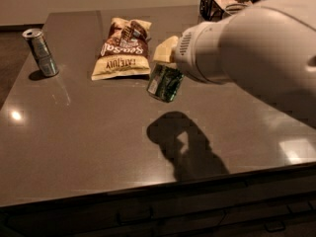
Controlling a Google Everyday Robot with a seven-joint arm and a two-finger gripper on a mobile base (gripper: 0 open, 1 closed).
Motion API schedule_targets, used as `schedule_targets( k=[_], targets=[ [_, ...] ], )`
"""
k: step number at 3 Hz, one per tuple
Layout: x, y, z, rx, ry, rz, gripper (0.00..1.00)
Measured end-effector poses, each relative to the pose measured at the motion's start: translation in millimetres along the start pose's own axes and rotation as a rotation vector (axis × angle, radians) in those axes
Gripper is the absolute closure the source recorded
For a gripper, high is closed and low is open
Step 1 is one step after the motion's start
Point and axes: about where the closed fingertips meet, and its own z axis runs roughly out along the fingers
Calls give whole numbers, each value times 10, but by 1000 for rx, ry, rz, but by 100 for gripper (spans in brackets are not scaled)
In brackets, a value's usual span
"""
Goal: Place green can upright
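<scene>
Camera view takes in a black wire basket point(211, 4) at the far right of the table point(89, 147); something pale lies inside it, but I cannot tell what. At the far left a slim silver can point(41, 53) stands upright on the table. A chip bag point(121, 51) lies flat at the far middle, well apart from that can. My gripper point(167, 67) hangs above the table just right of the bag's near right corner, at the end of my white arm point(256, 48), which reaches in from the right. It is clamped on the green can point(165, 83), holding it off the table and tilted, not upright. The green can juts out below the gripper, on its near side. One pale finger point(165, 47) shows at the can's far end; the other is hidden behind my wrist. A dark shadow point(182, 142) of can and arm falls on the table nearer the camera, apart from the can itself.
</scene>
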Motion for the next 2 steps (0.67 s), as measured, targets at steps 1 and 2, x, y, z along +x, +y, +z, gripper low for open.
schedule_targets(
  k=[1,2],
  targets=[
    [-181,-97,53,69,23,-129,100],
    [-325,-156,115,105,82,-326,100]
  ],
)
